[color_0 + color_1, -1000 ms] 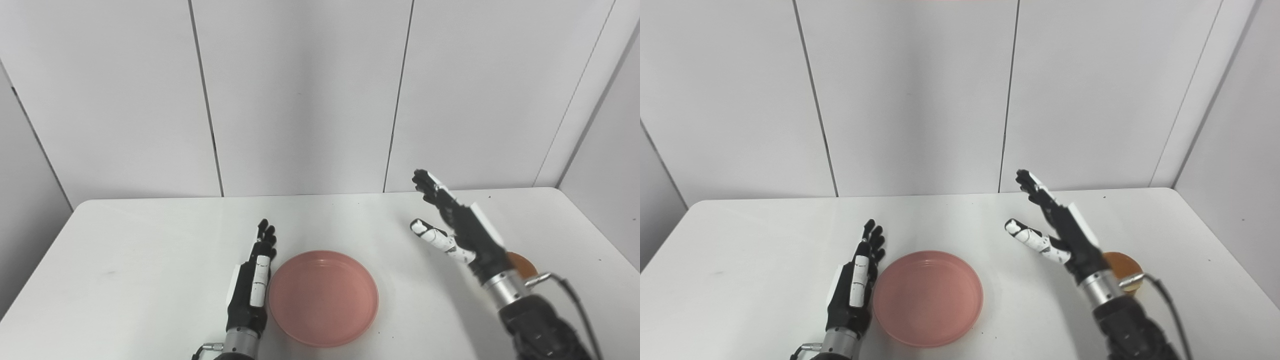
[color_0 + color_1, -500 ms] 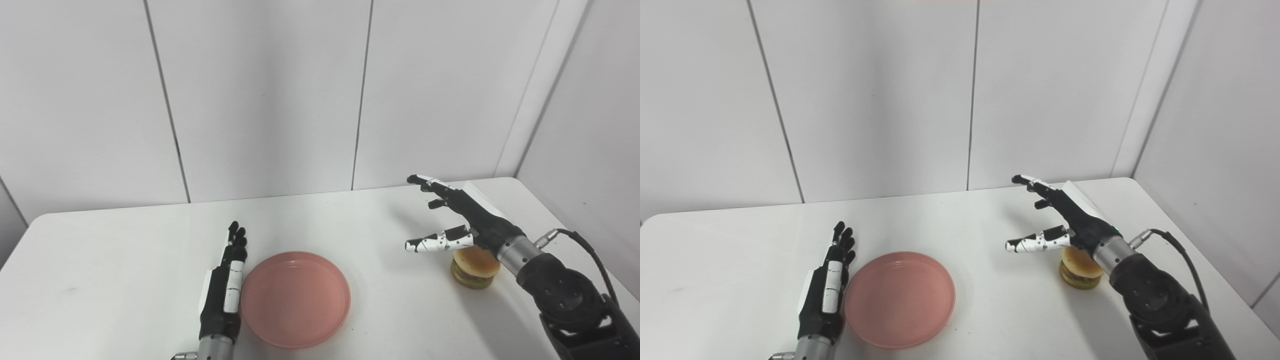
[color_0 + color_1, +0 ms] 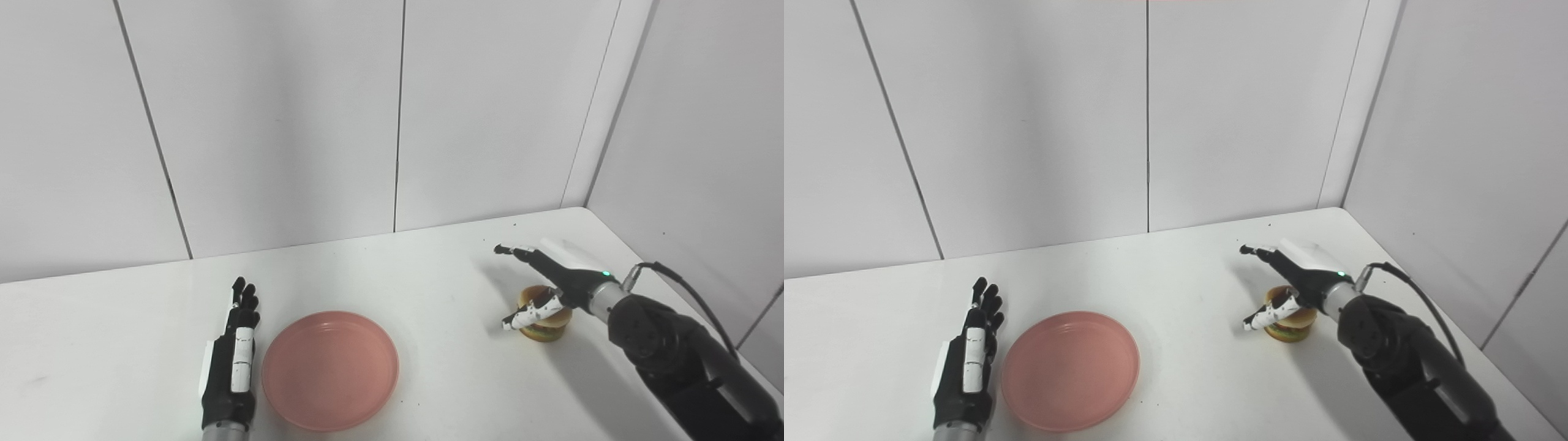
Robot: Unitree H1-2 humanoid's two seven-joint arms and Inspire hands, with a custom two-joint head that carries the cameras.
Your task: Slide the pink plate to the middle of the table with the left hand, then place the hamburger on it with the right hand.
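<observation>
The pink plate (image 3: pixel 331 369) lies on the white table (image 3: pixel 429 288) near the front, left of centre. My left hand (image 3: pixel 233 367) rests flat and open just left of the plate's rim, fingers straight. The hamburger (image 3: pixel 542 313) stands on the table at the right, with a tan bun and green layer. My right hand (image 3: pixel 551 278) is open, low over the hamburger. Its fingers reach past the bun's far side and its thumb lies along the near left side. It does not grip the hamburger.
White wall panels stand behind the table and along its right side. The table's right edge (image 3: pixel 649 275) runs well to the right of the hamburger. A cable (image 3: pixel 692 294) loops from my right wrist.
The camera has turned right, so the whole scene shifted left. My right hand has dropped from above the table down onto the hamburger. My left hand and the plate keep their places.
</observation>
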